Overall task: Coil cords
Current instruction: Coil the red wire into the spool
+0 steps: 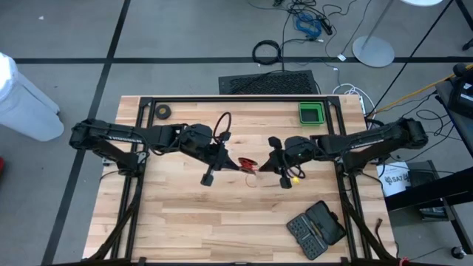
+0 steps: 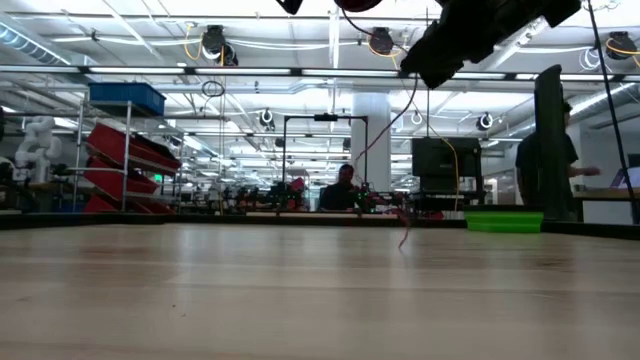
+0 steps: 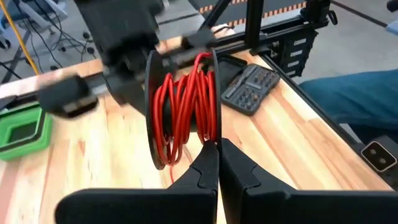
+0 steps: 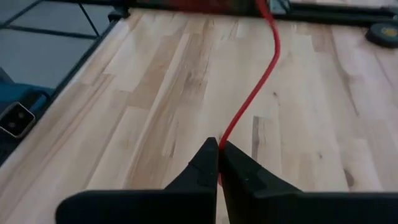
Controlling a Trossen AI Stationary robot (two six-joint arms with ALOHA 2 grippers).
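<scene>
**Thin cord could slip or snag mid-wind**

Above mid-table, the left gripper is clamped on the black reel wound with red cord. The right gripper pinches the cord's loose run. Hard pulling could slip the strand free, or spill loops off the reel.

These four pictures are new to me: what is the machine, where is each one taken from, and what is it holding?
It is a robot with two dark arms at a pale wooden table. One picture looks straight down, one looks level across the tabletop, and two come from cameras on the wrists. In the overhead view the left gripper and right gripper meet mid-table. The left wrist picture shows its jaws shut on the rim of a round black reel wound with thin red cord. The right wrist picture shows the right jaws shut on the loose cord. Also on the table: a green tray, a small black ring-shaped roll and a dark tool case.
</scene>
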